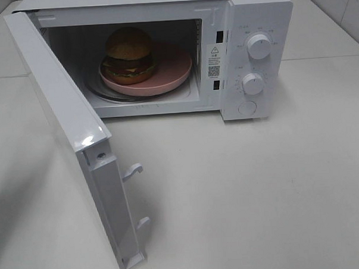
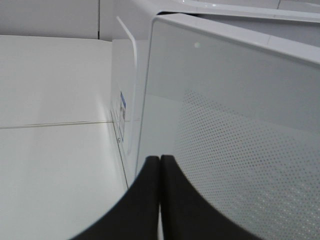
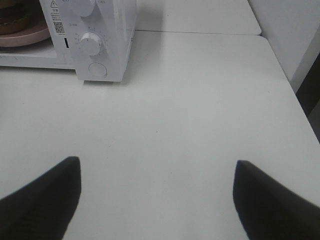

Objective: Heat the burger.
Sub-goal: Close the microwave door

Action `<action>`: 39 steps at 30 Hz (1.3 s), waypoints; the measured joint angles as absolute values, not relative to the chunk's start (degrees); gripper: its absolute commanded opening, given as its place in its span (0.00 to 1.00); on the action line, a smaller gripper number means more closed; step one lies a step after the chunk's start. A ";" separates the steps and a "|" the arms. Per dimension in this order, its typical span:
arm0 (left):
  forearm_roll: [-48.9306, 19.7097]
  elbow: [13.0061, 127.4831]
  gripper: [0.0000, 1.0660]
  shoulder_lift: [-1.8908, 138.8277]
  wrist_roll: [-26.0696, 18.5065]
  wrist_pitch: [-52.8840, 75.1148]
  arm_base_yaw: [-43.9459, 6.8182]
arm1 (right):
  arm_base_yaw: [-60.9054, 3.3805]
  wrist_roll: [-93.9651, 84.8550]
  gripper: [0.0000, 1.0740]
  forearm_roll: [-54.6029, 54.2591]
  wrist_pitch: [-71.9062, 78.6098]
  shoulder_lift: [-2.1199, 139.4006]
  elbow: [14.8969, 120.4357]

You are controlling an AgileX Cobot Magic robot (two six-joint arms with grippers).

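Note:
The burger (image 1: pixel 129 53) sits on a pink plate (image 1: pixel 173 69) inside the white microwave (image 1: pixel 260 15), on the glass turntable. The microwave door (image 1: pixel 65 115) stands wide open, swung out toward the front left. In the left wrist view my left gripper (image 2: pixel 160 159) is shut with nothing in it, close behind the door's outer face (image 2: pixel 240 100) with its dotted window. My right gripper (image 3: pixel 157 161) is open and empty over the bare table, to the front right of the microwave. From there the plate's rim (image 3: pixel 27 36) shows. Only the tip of my left gripper shows in the exterior high view.
The control panel carries two knobs (image 1: pixel 258 46) (image 1: pixel 252 83) and a round button (image 1: pixel 247 108). Two latch hooks (image 1: pixel 133 170) stick out of the door's free edge. The white table (image 1: pixel 259 190) runs to an edge at the right (image 3: pixel 295 95).

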State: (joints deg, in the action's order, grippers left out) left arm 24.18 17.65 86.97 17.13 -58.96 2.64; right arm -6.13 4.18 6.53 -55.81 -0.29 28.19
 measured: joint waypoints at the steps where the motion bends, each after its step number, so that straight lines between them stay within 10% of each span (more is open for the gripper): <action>1: 24.52 17.93 0.00 87.95 17.13 -59.87 2.64 | -6.13 4.18 0.70 6.53 -55.81 -0.29 28.19; 20: 31.40 27.50 0.00 94.25 18.91 -60.96 0.17 | -6.13 4.18 0.70 6.53 -55.81 -0.29 28.19; 39: 24.24 29.11 0.00 94.42 19.02 -56.44 -10.77 | -6.13 4.18 0.70 6.53 -55.81 -0.29 28.19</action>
